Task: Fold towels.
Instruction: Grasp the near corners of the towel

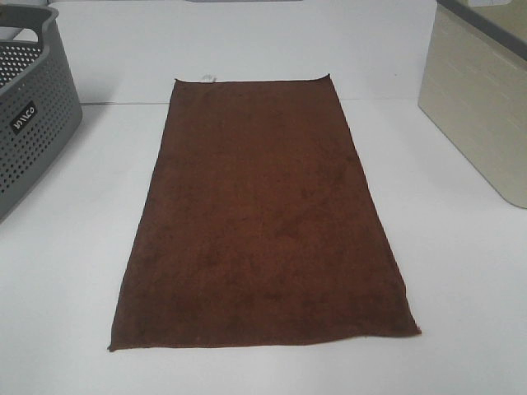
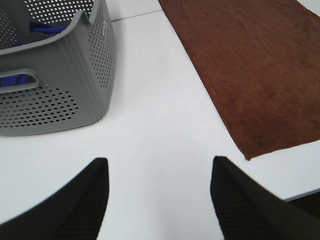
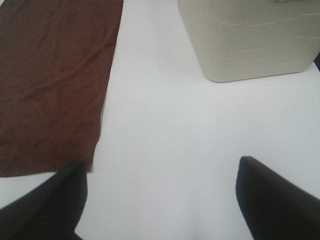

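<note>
A dark reddish-brown rectangular towel of soft fuzzy cloth (image 1: 263,214) is lying flat and fully spread on the white counter (image 1: 66,271), filling the middle of the high camera's frame, its long sides running from the bottom of the frame toward the top; a small white tag (image 1: 211,79) is showing at its upper short edge, near the left corner; a grey perforated plastic basket (image 1: 33,123) is standing at the upper left of the frame, well apart from the towel, and the left wrist view is showing something blue (image 2: 45,30) lying inside it; a cream-coloured plastic bin (image 1: 478,107) is sitting at the upper right, also apart from the cloth; the left claw (image 2: 160,165) is hanging over bare counter between the basket and the towel's lower left corner, its black fingers spread wide with nothing between them; the right claw (image 3: 161,165) is likewise gaping wide and gripping nothing, over bare counter beside the towel's lower right corner.
</note>
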`<state>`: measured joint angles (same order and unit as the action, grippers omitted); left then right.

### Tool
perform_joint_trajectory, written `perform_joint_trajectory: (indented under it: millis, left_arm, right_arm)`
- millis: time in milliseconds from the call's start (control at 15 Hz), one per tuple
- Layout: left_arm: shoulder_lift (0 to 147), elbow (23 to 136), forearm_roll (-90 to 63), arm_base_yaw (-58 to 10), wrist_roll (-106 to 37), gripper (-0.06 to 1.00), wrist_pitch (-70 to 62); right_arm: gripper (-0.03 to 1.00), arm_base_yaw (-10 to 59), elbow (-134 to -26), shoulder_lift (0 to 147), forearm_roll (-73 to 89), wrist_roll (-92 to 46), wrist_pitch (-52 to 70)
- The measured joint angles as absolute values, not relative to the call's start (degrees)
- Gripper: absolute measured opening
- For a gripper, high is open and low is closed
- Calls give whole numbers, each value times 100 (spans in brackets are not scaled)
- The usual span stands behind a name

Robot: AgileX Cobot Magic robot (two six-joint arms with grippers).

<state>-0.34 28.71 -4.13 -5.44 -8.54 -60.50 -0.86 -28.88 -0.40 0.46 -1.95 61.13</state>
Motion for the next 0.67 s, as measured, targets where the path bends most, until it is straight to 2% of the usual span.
perform_joint_trajectory:
  millis: [667]
  left_arm:
    - [-34, 2871, -413, -544, -854, 58, -6050]
  right_arm:
    - [77, -86, -2888, -40, 69, -195, 6113]
